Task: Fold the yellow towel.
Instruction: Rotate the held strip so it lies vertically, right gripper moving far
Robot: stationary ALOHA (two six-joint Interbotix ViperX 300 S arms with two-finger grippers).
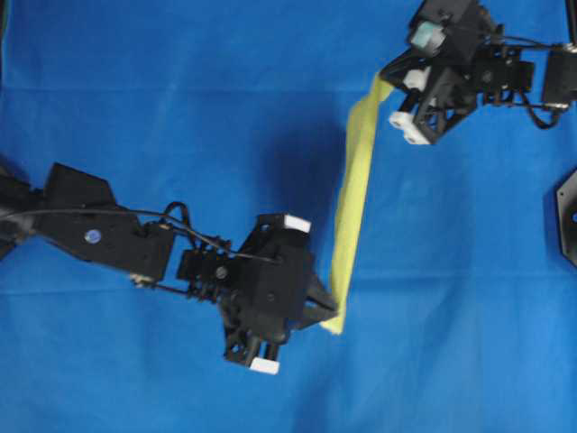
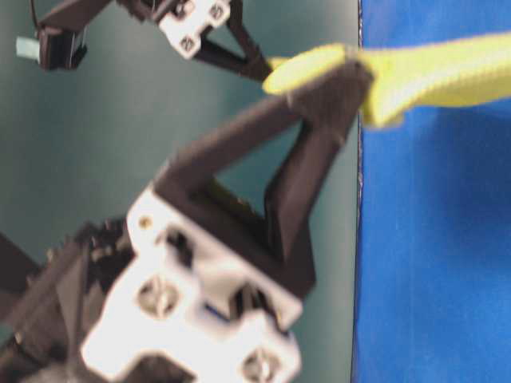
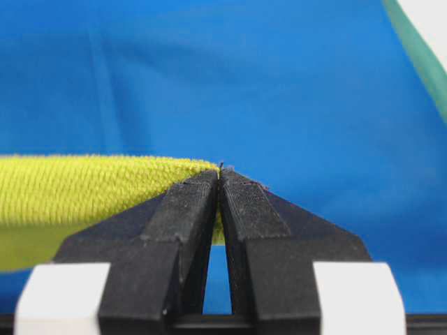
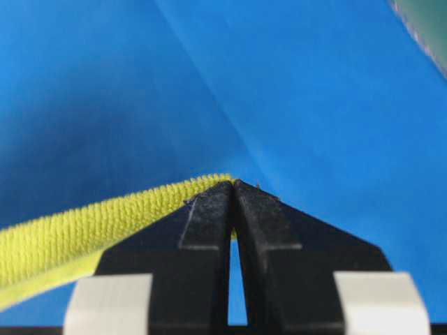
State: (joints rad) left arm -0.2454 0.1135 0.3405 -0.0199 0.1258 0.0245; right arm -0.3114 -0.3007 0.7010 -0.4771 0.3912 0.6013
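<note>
The yellow towel [image 1: 353, 203] hangs stretched in the air as a narrow band between my two grippers, above the blue cloth. My left gripper [image 1: 335, 311] is shut on its near corner, and the fuzzy yellow edge [image 3: 84, 188] runs off to the left of the pinching tips [image 3: 220, 174]. My right gripper [image 1: 388, 86] is shut on the far corner, where the towel [image 4: 91, 227] trails down-left from the tips [image 4: 234, 185]. In the table-level view the towel [image 2: 431, 76] spans the top, with the left gripper [image 2: 359, 80] close up and the right gripper [image 2: 267, 73] behind.
A blue cloth [image 1: 180, 108] covers the whole table. A black mount [image 1: 566, 216] sits at the right edge. A teal wall [image 2: 120, 128] stands beyond the table's side.
</note>
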